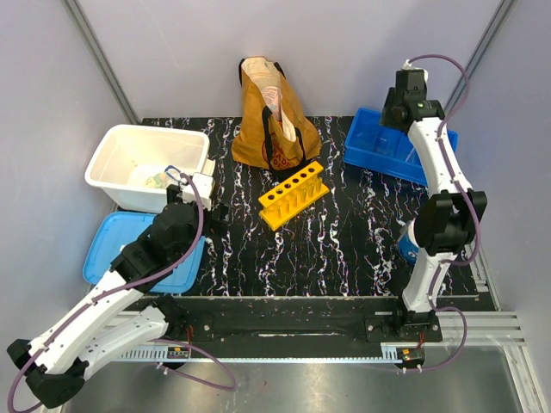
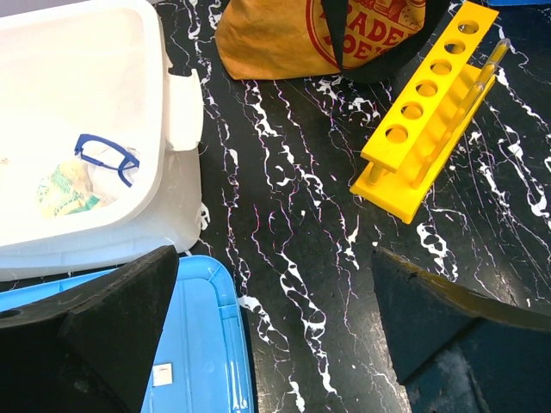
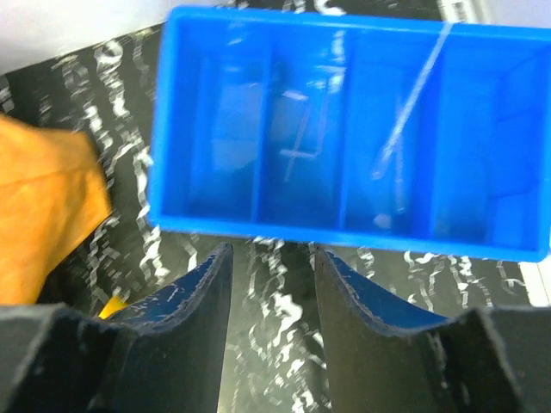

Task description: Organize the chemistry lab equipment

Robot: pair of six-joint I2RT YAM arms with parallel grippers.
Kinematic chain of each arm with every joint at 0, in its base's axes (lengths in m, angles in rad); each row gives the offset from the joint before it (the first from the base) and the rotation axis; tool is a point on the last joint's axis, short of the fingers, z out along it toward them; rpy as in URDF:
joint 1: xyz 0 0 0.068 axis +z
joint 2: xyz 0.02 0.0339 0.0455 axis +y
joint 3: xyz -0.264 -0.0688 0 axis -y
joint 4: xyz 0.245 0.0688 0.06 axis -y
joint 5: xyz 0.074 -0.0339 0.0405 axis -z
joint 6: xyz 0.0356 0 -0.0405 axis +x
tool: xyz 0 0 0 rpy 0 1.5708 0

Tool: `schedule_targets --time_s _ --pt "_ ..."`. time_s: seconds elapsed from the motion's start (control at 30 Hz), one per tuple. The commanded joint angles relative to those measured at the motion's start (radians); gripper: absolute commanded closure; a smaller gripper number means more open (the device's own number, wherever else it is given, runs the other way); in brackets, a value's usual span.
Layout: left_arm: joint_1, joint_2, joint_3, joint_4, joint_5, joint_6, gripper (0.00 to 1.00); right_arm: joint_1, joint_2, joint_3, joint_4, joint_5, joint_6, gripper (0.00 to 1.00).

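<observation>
The left claw [image 2: 274, 252] hangs with its jaws wide apart and nothing between them, above the black marbled table [image 2: 293, 215]. The yellow test-tube rack [image 2: 426, 120] stands ahead and to its right, well clear of the fingers, with a thin clear tube [image 2: 492, 64] against its far-right side, while a white bin [image 2: 181, 112] holding blue glasses [image 2: 108, 157] sits ahead to its left. The right claw [image 3: 272, 254] shows only a narrow gap between its fingers and grips nothing; just ahead of it lies a blue divided tray [image 3: 344, 224] with thin clear pieces [image 3: 413, 103], too blurred to identify, in its middle compartments.
</observation>
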Motion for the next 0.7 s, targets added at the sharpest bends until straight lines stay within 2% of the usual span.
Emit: schedule_targets --time_s 0.0,0.17,0.47,0.57,0.67 --pt "0.0 -0.029 0.031 0.027 -0.013 -0.003 0.01 -0.068 0.059 -0.027 0.145 0.175 -0.04 0.52" --pt "0.0 -0.017 0.023 0.027 -0.04 0.004 0.01 -0.15 0.184 0.123 0.122 0.146 0.015 0.55" --pt "0.0 0.019 0.026 0.025 -0.046 0.004 0.04 -0.226 0.463 0.456 0.068 0.108 -0.023 0.57" --pt "0.002 0.025 0.021 0.037 -0.057 0.007 0.04 -0.239 0.518 0.524 0.069 0.091 -0.026 0.63" --pt "0.002 0.037 0.023 0.042 -0.095 0.015 0.04 -0.258 0.549 0.548 0.073 0.109 -0.003 0.64"
